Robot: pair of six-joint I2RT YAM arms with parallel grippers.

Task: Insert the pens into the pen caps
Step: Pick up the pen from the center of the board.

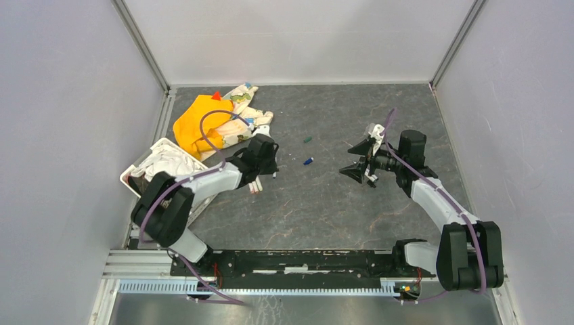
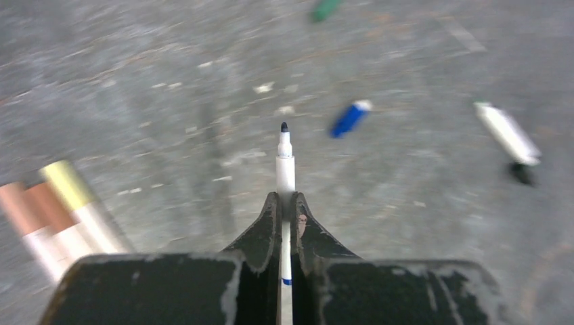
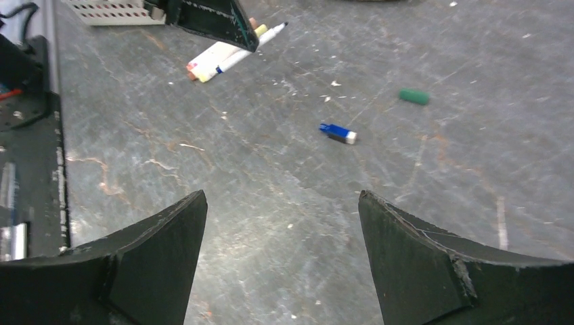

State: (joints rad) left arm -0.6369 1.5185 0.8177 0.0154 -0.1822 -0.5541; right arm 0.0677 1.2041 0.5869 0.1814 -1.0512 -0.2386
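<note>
My left gripper (image 1: 271, 166) is shut on a slim white pen (image 2: 285, 162) with a dark tip, held just above the table. The tip points to the back, with the blue cap (image 2: 350, 118) to its right, a short gap away. The blue cap (image 1: 308, 161) lies on the table between the two grippers. The dark green cap (image 1: 307, 139) lies farther back. More white pens (image 1: 256, 184) lie together beside the left gripper. My right gripper (image 1: 350, 160) is open and empty, above the table, with the blue cap (image 3: 338, 133) ahead of it. I see no loose cream cap.
A white basket (image 1: 135, 172) with cloth stands at the left edge. Orange and patterned cloths (image 1: 216, 122) lie at the back left. A blurred white cylinder (image 2: 508, 132) shows right of the blue cap in the left wrist view; I cannot tell what it is.
</note>
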